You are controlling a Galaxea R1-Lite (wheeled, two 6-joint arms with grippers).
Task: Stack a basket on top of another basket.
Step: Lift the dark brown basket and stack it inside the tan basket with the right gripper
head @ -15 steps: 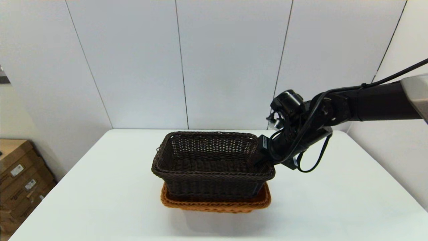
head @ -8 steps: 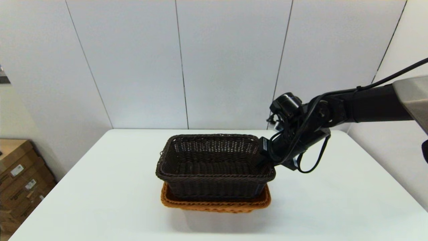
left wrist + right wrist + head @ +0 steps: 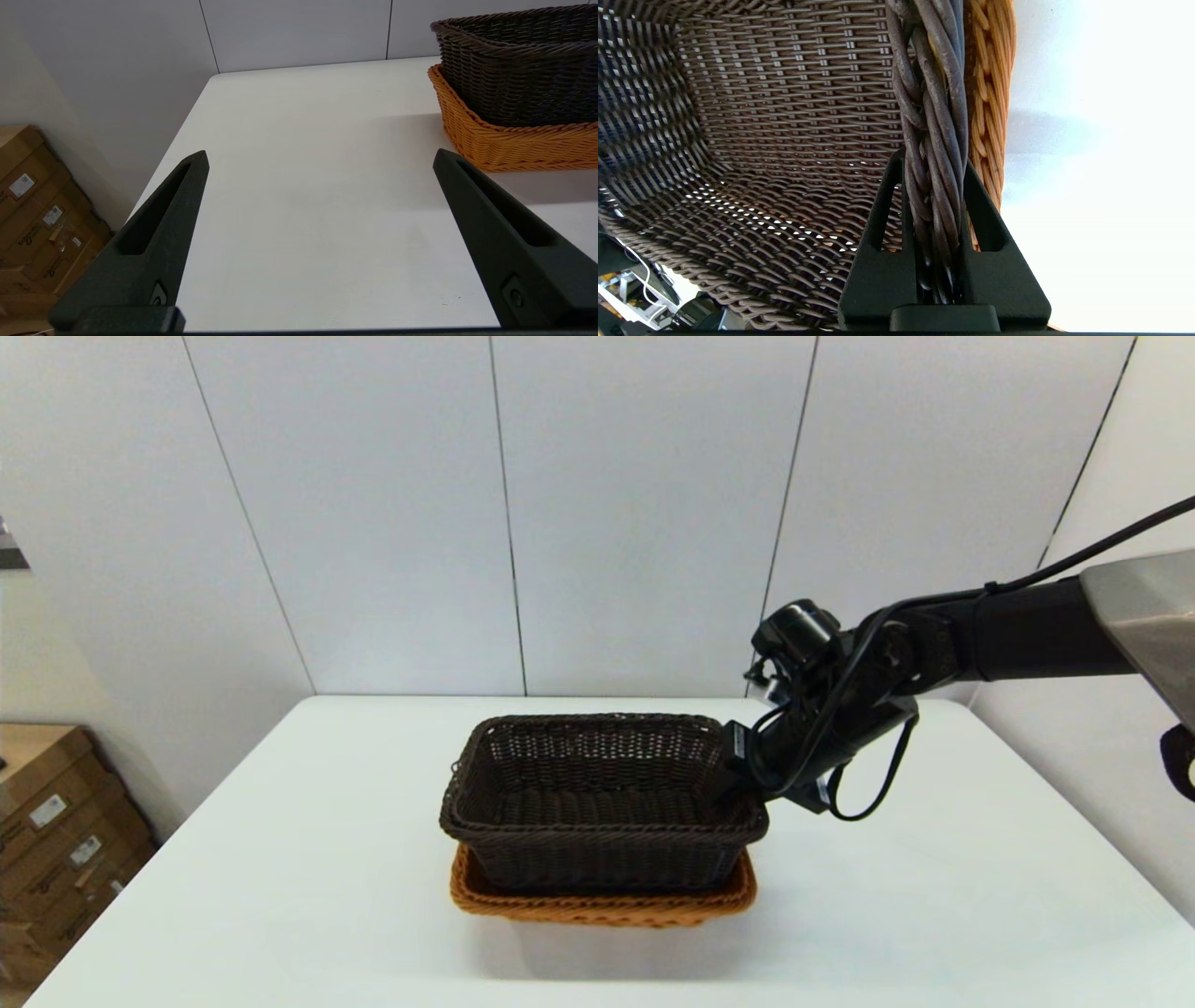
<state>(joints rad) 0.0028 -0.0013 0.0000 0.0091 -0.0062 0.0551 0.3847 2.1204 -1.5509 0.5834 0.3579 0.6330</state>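
Note:
The dark brown basket (image 3: 597, 803) sits nested in the orange-tan basket (image 3: 602, 903) at the middle of the white table; only the orange rim shows below it. My right gripper (image 3: 733, 784) is shut on the dark basket's braided rim at its right end. In the right wrist view both fingers clamp the dark rim (image 3: 931, 116), with the orange rim (image 3: 987, 102) just outside it. My left gripper (image 3: 320, 161) hangs open over bare table to the left of both baskets, the dark basket (image 3: 518, 79) above the orange-tan basket (image 3: 509, 140).
The white table (image 3: 280, 859) runs up to a grey panelled wall. Cardboard boxes (image 3: 51, 831) stand on the floor past the table's left edge. The right arm's cable (image 3: 878, 784) loops down beside the dark basket's right end.
The dark basket has come down and levelled, its left end sinking further into the orange-tan basket. The right gripper has lowered slightly with it and still holds the rim.

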